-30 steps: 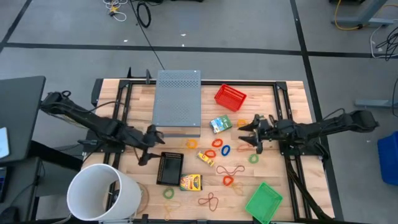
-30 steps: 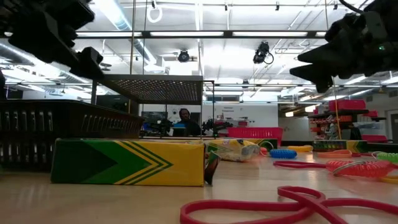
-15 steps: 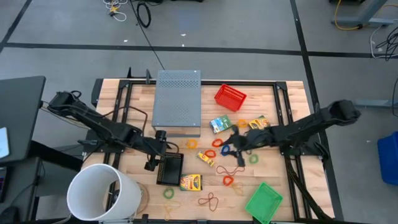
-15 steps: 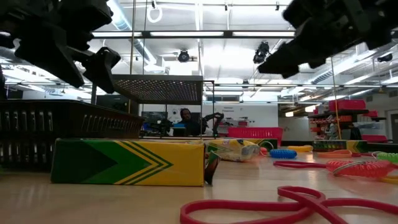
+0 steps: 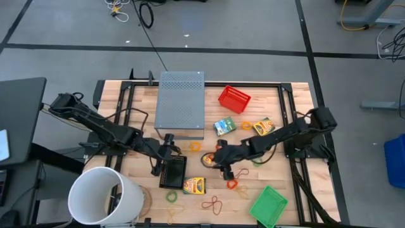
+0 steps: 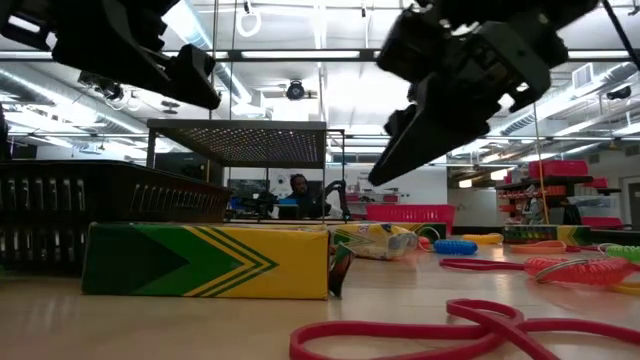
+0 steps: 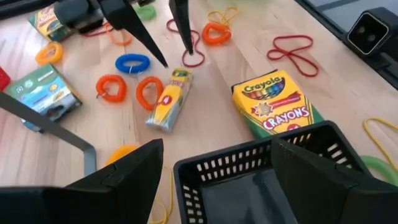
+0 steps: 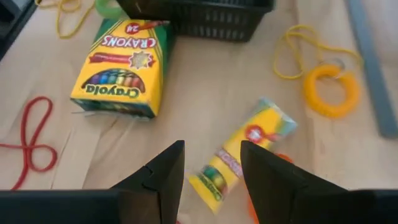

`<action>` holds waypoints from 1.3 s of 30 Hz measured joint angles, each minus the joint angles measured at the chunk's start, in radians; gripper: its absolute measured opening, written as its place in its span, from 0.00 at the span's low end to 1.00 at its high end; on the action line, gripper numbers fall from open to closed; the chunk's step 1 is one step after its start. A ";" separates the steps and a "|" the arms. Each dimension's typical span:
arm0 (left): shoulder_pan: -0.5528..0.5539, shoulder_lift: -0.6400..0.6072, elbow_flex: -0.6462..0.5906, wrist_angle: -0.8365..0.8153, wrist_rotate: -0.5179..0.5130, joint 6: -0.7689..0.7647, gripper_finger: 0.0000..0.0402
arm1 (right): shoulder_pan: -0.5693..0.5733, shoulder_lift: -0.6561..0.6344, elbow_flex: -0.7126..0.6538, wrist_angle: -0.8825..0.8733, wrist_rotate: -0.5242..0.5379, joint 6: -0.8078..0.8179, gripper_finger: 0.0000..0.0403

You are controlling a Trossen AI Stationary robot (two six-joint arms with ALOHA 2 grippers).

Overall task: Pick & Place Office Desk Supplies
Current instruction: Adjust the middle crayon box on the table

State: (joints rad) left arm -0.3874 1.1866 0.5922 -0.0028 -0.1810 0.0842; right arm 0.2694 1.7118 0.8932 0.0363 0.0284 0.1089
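Observation:
A small yellow crayon pack (image 8: 239, 163) lies flat on the wooden table. My right gripper (image 8: 211, 177) hovers above it, open, a finger on either side and slanting down toward the table's left. A larger yellow-and-green crayon box (image 8: 121, 67) lies flat nearer the front edge, beside a black basket (image 5: 172, 171). My left gripper (image 7: 217, 180) is open above the basket's far edge (image 7: 249, 155), clear of the table in the low view. Coloured rubber bands and coil loops (image 7: 132, 63) lie scattered around the pack.
A grey perforated box (image 5: 181, 104) stands at the back, with a red basket (image 5: 234, 99) to its right. A green basket (image 5: 267, 206) sits at the front right and a white bucket (image 5: 104, 196) at the front left. Two more small boxes (image 5: 224, 126) (image 5: 262, 126) lie mid-right.
My right gripper has swept from the table's right side toward the left, tipping downward, and now hangs over the small yellow pack. My left gripper has shifted a little toward the right, over the black basket. Nothing on the table has moved.

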 joint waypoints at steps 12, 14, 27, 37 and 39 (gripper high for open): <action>0.000 0.000 0.000 0.055 -0.024 0.024 0.76 | 0.010 0.042 0.142 -0.244 0.064 0.052 0.41; 0.001 0.000 -0.003 0.054 -0.029 0.024 0.75 | 0.010 0.055 0.142 -0.232 0.053 0.069 0.41; 0.001 0.000 -0.009 0.069 -0.036 0.010 0.75 | 0.008 0.173 0.145 -0.158 0.040 0.089 0.41; 0.001 0.000 -0.009 0.090 -0.048 -0.007 0.75 | 0.009 0.200 0.145 -0.128 0.110 0.096 0.40; 0.001 0.000 -0.009 0.090 -0.048 -0.009 0.75 | 0.009 0.200 0.145 -0.133 0.125 0.096 0.36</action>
State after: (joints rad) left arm -0.3866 1.1866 0.5835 0.0876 -0.2287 0.0750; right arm 0.2781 1.9121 1.0378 -0.0969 0.1530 0.2052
